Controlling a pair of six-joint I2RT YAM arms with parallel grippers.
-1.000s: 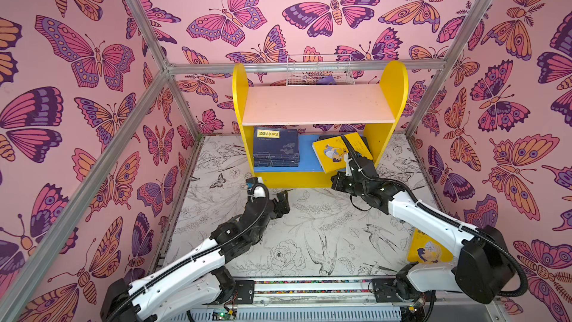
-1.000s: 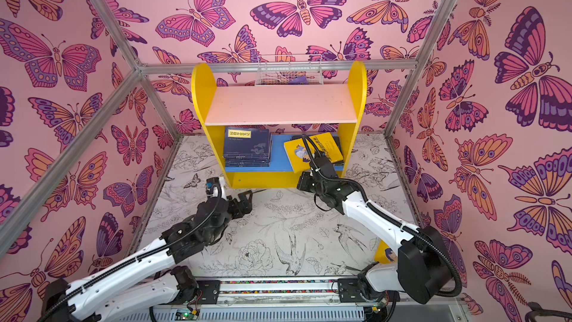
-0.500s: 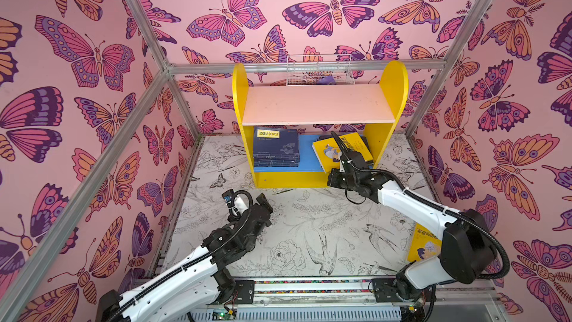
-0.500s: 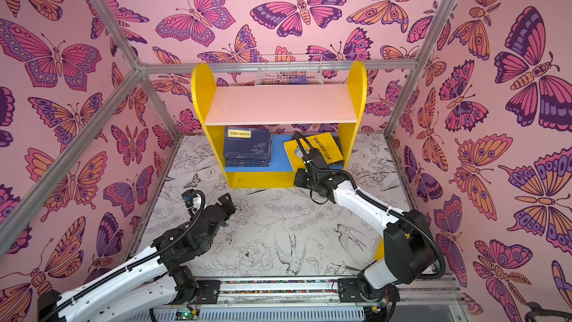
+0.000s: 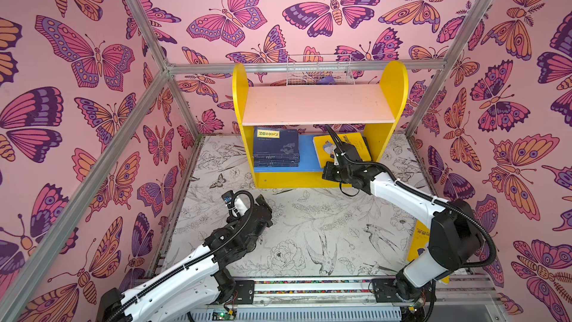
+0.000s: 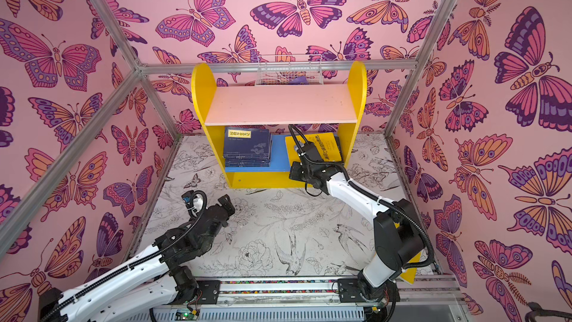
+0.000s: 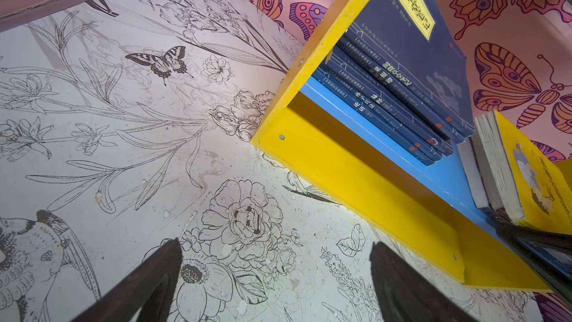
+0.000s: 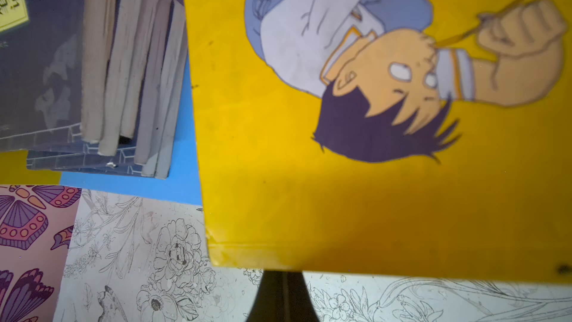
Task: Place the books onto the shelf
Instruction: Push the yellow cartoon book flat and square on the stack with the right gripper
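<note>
The shelf [image 5: 318, 105] [image 6: 280, 103] stands at the back, yellow-sided with a pink upper board. Both top views show a stack of navy books [image 5: 275, 147] [image 6: 247, 147] on the left of its blue lower board. On the right a yellow cartoon book [image 5: 356, 147] [image 8: 309, 181] lies on other books. My right gripper [image 5: 328, 171] [image 8: 283, 274] is shut, its tip against that book's overhanging front edge. My left gripper [image 5: 263, 209] [image 7: 275, 243] hangs open and empty over the floor, front-left of the shelf. Another yellow book [image 5: 421, 243] lies on the floor at the front right, behind the right arm.
A white wire basket [image 5: 318, 71] sits behind the shelf's top. Metal frame posts and butterfly walls close in both sides. The floor [image 5: 309, 227] between the two arms is a flower-printed sheet. The shelf's pink upper board carries nothing.
My left gripper has drawn back from the shelf's front toward the left, still open. The right gripper, still shut, has edged in toward the yellow book's front edge.
</note>
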